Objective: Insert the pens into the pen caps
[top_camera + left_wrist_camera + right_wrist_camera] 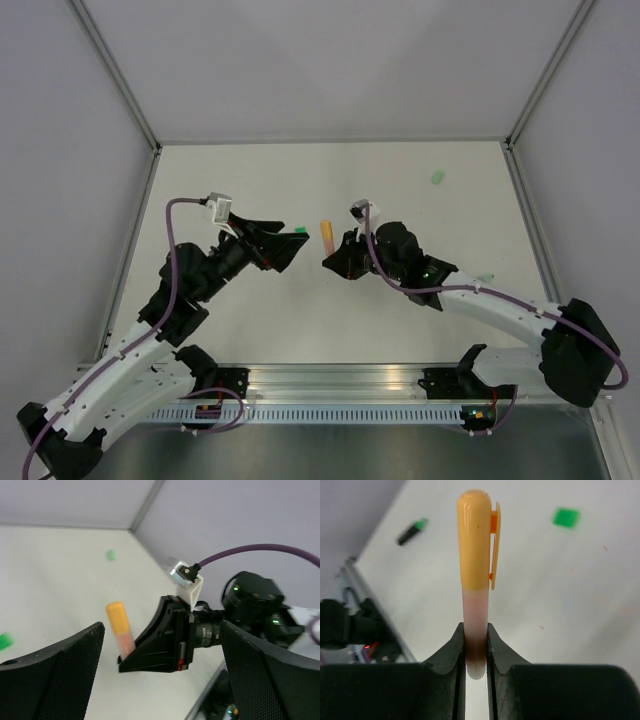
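The right claw [475, 630] is clenching the bare tail end of the orange pen [474, 605], pinching it squarely between both jaws and holding it clear of the worktop [250, 180]. I take that low grip to be deliberate, since it is leaving the whole upper length free for the other arm to work on. The orange cap [475, 540] is already sitting over that free end, clip and all. It looks fully seated against the pale barrel, so by my reading this pair is done. Facing the orange pen from the left-arm side, the left claw [162, 630] is standing spread as wide as it goes, gripping nothing and touching neither pen nor cap. That looks to me like a hand letting go so that backing off is not dragging the cap loose. A small square green block [566, 517] is lying on the worktop near the orange pen, on the side toward the left arm and close under the open claw. The dark pen [412, 531] with its green tip is lying flat, well apart from the orange pen. A small pale green piece [437, 177] is resting well apart from the orange pen on the opposite, right-arm side. It is too small for me to say whether it is a pen or a cap. I would guess the finished marker is due to be set down next, with the open claw then going for the nearby green block.
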